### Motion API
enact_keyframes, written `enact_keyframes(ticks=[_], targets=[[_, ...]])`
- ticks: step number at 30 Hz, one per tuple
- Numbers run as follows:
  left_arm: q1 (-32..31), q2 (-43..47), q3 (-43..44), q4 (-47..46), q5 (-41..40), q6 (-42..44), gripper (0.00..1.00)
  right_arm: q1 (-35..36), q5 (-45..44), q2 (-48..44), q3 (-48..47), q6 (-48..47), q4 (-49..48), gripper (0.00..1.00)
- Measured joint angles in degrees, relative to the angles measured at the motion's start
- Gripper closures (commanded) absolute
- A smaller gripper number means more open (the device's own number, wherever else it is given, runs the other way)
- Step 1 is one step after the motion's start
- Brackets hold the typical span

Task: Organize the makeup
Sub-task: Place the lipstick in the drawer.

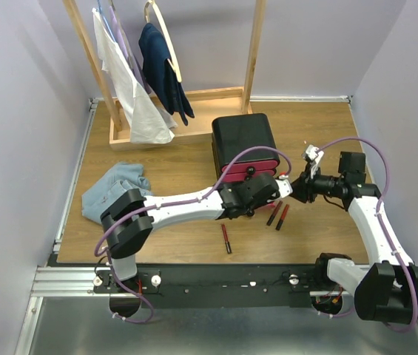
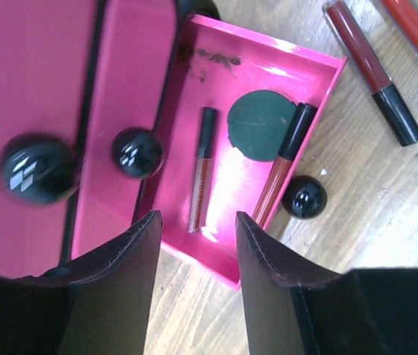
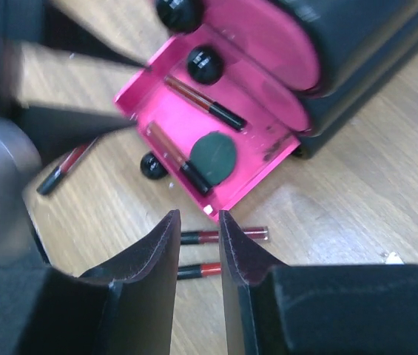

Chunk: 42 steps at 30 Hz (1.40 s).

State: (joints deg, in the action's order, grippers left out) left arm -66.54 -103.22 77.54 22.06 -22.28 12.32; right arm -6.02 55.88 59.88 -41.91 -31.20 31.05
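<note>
The bottom pink drawer (image 2: 227, 59) of the black box (image 1: 243, 137) is pulled open. In it lie two lip tubes (image 2: 201, 166) (image 2: 282, 163) and a round dark green compact (image 2: 260, 123). My left gripper (image 2: 197, 229) hovers open and empty over the drawer's front corner. My right gripper (image 3: 196, 222) is open by a narrow gap and empty, above two lip tubes (image 3: 223, 237) (image 3: 201, 271) lying on the table just right of the drawer (image 3: 260, 174). A third loose lip tube (image 1: 226, 238) lies nearer the front edge. No palettes or blush cases show.
A light blue cloth (image 1: 116, 188) lies at the left of the wooden table. A wooden rack (image 1: 194, 111) with hanging garments (image 1: 163, 70) stands at the back. The two grippers (image 1: 274, 194) (image 1: 297, 189) are close together in front of the box.
</note>
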Motion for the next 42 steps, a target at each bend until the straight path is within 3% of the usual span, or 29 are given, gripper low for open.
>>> enact_keyframes(ticks=[11, 19, 42], targets=[[0.0, 16.76, -6.97, 0.35, -0.02, -10.25, 0.35, 1.09, 1.16, 5.25, -0.2, -21.51, 13.16, 0.66], [0.0, 30.49, -20.13, 0.79, -0.04, -20.9, 0.24, 4.96, -1.07, 8.11, -2.14, -30.75, 17.73, 0.65], [3.23, 50.34, -38.53, -1.14, -3.1, -41.22, 0.14, 21.2, -11.98, 13.57, -9.53, -35.28, 17.14, 0.65]])
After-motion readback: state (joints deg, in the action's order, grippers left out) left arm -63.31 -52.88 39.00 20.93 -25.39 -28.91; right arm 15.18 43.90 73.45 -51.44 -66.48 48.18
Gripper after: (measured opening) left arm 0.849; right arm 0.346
